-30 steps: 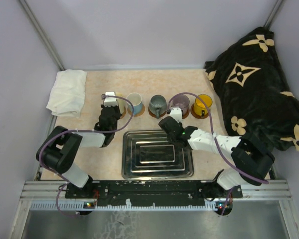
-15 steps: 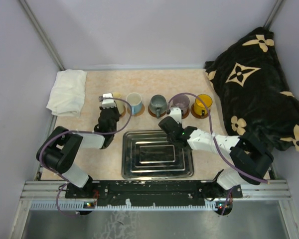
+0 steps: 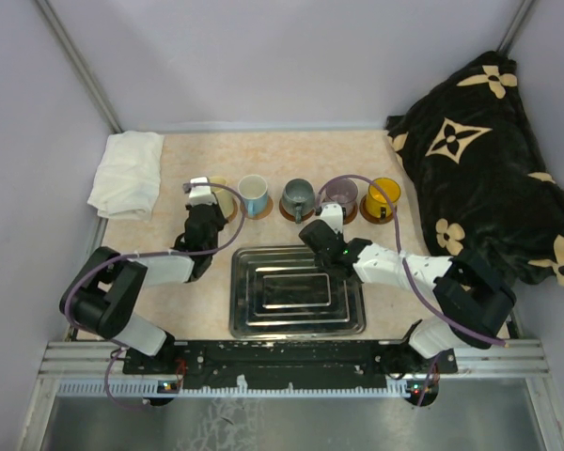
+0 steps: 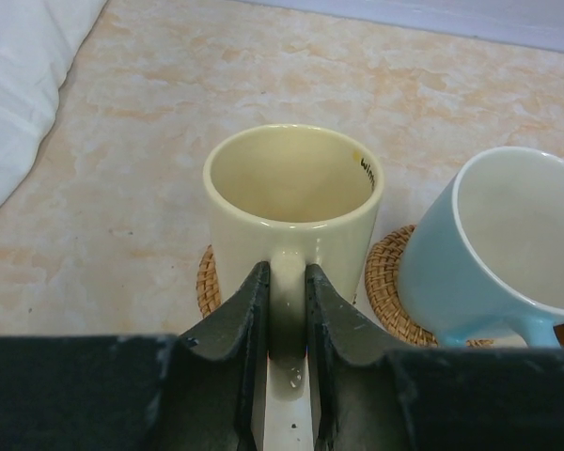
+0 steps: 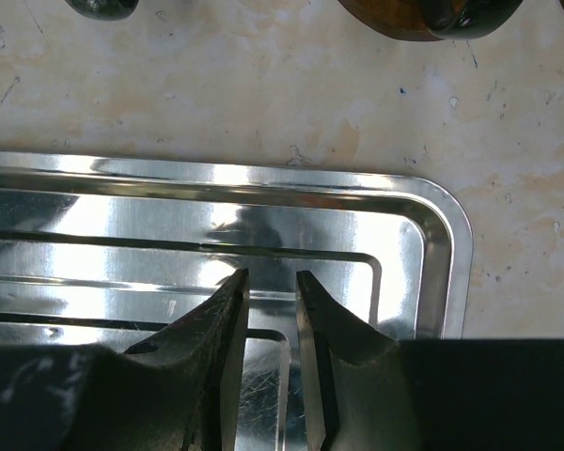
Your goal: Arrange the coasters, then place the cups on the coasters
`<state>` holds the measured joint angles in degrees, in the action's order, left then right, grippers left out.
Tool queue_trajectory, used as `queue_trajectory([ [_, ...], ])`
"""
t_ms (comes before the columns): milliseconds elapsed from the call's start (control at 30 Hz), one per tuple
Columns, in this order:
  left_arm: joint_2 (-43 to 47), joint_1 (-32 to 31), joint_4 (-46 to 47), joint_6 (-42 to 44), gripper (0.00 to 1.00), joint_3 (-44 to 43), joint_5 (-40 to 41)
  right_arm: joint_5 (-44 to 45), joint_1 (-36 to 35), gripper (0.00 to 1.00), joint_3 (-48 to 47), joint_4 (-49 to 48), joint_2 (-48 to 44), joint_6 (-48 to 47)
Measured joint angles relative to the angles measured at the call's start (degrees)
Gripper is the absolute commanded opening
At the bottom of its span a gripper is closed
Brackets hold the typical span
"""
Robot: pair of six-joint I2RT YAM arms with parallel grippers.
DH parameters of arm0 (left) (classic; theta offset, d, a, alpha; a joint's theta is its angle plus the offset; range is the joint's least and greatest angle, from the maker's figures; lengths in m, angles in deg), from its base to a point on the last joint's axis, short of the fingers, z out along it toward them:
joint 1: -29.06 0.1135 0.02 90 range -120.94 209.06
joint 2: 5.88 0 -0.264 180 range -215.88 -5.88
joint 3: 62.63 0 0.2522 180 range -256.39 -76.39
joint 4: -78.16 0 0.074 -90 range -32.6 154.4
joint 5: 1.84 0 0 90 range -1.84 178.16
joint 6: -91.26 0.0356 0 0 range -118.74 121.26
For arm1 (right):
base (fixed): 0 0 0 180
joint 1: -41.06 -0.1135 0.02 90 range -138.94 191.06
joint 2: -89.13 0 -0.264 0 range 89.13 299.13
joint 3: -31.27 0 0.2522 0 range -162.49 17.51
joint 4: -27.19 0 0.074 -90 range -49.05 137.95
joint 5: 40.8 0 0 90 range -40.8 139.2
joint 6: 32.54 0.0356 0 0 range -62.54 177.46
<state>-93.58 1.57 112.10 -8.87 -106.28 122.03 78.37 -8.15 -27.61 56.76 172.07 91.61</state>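
My left wrist view shows what the overhead view hides: my left gripper (image 4: 287, 277) pinches the handle of the cream mug (image 4: 291, 188). The mug stands on a woven coaster (image 4: 205, 282). Just beside it, a pale blue mug (image 4: 479, 254) is cut off at the frame edge and sits on a second coaster (image 4: 383, 282). My right gripper (image 5: 270, 280), jaws nearly together and holding nothing, hangs over the metal tray (image 5: 432, 235).

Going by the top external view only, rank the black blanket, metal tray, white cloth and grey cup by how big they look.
1. black blanket, though it runs past the frame's right edge, so its full extent is unseen
2. metal tray
3. white cloth
4. grey cup
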Motion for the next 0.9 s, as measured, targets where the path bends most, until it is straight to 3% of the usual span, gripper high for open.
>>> queue_trajectory([
  [533,1.3,-0.1,-10.8,-3.6,0.31,0.0,-1.4,0.0,0.0,0.27,0.1,0.0,-1.5,0.4],
  [767,1.9,-0.1,-11.2,-3.6,0.44,0.0,-1.4,-0.2,0.0,0.27,0.9,-0.4,-2.0,0.5],
  [900,1.9,-0.1,-11.2,-3.5,0.46,-0.4,-1.4,-0.6,0.0,0.27,1.2,-0.4,-2.1,0.5],
])
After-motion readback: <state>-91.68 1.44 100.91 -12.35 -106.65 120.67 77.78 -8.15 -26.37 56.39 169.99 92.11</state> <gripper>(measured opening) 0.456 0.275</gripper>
